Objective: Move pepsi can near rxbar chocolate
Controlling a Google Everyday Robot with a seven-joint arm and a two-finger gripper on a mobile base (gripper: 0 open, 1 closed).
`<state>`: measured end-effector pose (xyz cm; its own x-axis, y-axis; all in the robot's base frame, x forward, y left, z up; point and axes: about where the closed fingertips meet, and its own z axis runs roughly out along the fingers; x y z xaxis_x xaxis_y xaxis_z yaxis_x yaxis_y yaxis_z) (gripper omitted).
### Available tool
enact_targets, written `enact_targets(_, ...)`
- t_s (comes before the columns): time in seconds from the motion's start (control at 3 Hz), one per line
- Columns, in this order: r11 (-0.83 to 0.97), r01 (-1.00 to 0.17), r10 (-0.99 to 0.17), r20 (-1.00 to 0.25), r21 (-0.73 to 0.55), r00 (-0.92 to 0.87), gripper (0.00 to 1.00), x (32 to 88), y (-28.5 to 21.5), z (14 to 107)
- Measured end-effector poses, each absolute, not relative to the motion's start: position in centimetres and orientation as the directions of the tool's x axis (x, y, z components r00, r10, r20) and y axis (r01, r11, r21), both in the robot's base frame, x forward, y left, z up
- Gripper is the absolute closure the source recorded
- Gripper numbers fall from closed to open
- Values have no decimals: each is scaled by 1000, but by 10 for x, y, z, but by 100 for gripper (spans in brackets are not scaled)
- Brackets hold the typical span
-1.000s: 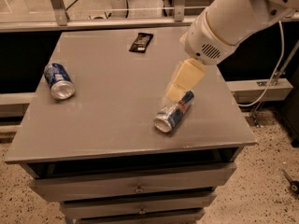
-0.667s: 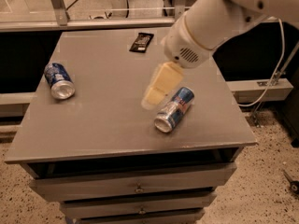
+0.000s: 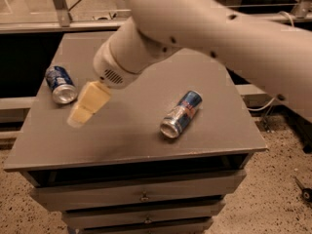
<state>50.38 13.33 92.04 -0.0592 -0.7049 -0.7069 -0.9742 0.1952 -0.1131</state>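
Observation:
The pepsi can [image 3: 60,84], short and dark blue with a silver top, lies on its side at the left of the grey table [image 3: 122,140]. My gripper [image 3: 87,104] with cream-coloured fingers hangs above the table just right of the can, apart from it. My white arm crosses the top of the view and hides the back of the table. The rxbar chocolate is hidden behind the arm.
A slimmer blue-and-silver can with red marks [image 3: 181,114] lies on its side at the right middle of the table. Drawers [image 3: 141,196] sit below the tabletop. A speckled floor surrounds the table, with a shelf rail behind.
My gripper has swung left across the table, from above the slim can to beside the pepsi can. The arm now covers the back of the table and the bar.

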Motion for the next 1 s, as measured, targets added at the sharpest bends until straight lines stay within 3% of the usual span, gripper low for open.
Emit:
enact_targets(0.67,236,-965,-636,-769,-114,-65,0,532,234,888)
enact_targets(1.0,274,-951,-634,-770,-141,-69,0,561,252,874)
